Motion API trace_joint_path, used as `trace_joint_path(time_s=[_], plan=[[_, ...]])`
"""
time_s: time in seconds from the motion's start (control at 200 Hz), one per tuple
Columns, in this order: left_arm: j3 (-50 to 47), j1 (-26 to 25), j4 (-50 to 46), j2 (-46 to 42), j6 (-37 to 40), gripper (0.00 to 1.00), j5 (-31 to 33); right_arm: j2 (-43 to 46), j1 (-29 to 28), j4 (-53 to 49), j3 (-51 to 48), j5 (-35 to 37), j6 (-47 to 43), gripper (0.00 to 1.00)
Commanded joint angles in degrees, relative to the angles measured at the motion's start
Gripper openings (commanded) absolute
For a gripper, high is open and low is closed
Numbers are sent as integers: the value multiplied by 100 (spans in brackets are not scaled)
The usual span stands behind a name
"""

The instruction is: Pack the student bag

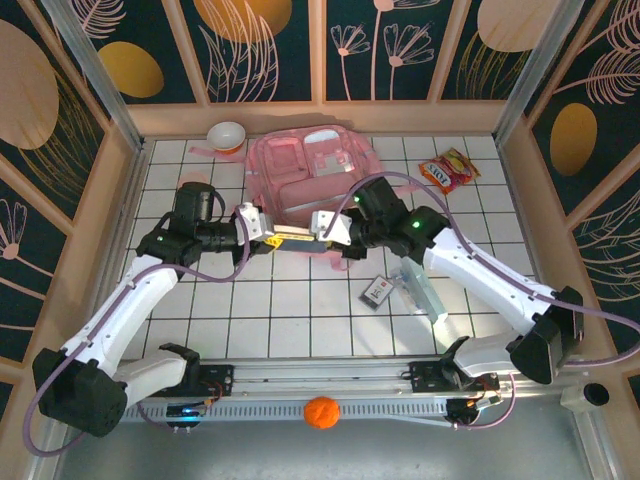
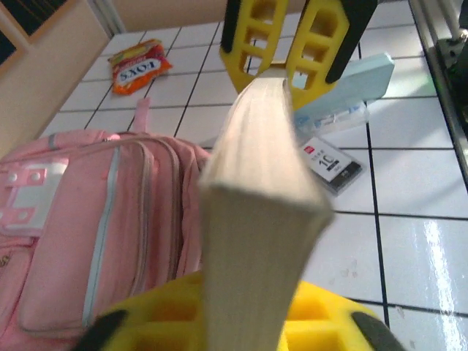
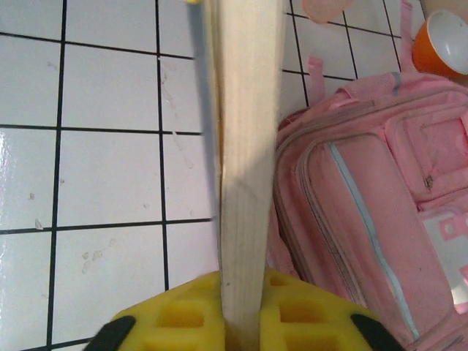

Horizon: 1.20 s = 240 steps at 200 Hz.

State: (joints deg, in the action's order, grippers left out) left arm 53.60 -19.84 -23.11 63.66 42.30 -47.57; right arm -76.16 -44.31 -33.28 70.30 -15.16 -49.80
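The student bag [image 1: 310, 170] lies flat at the back middle of the tiled table, pink with white zipper trim. Just in front of it a closed book [image 1: 295, 238] hangs above the tiles, held edge-up between both arms. My left gripper [image 1: 268, 238] is shut on the book's left end, and the pale page block [image 2: 256, 190] runs away from its yellow fingers [image 2: 329, 318]. From the other side my right gripper [image 1: 322, 232] clamps the right end, with the book [image 3: 245, 146] wedged between its fingers [image 3: 183, 314]. The bag [image 2: 95, 212] [image 3: 365, 190] lies right beside the book.
An orange bowl [image 1: 227, 135] and a translucent pink cup [image 3: 325, 7] stand beside the bag on the left. A red snack packet [image 1: 449, 169] lies at the back right. A small black card pack [image 1: 377, 290] and a light blue case [image 1: 425, 290] lie near the right arm. An orange ball [image 1: 320, 411] rests on the front rail.
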Motion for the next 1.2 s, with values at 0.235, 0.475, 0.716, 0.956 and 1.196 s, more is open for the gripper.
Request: trace_joint_path(time_s=[0.235, 0.475, 0.716, 0.956, 1.196], plan=[[-1008, -29, 4316, -394, -3688, 0, -1707, 2931, 1917, 3691, -2911, -2113, 2859, 73], [-555, -29, 4341, -227, -3984, 0, -2192, 3356, 2255, 6300, -3924, -3687, 5179, 74], [-422, -89, 4456, -134, -4144, 0, -2276, 2538, 2184, 7478, -3679, -4470, 6096, 69], [-456, -161, 4592, -136, -4287, 0, -2227, 1673, 2101, 8394, -3405, -5053, 6685, 13], [-462, -161, 3897, -197, -3858, 60, -603, 2127, 3169, 8673, -3852, -4556, 7331, 0]])
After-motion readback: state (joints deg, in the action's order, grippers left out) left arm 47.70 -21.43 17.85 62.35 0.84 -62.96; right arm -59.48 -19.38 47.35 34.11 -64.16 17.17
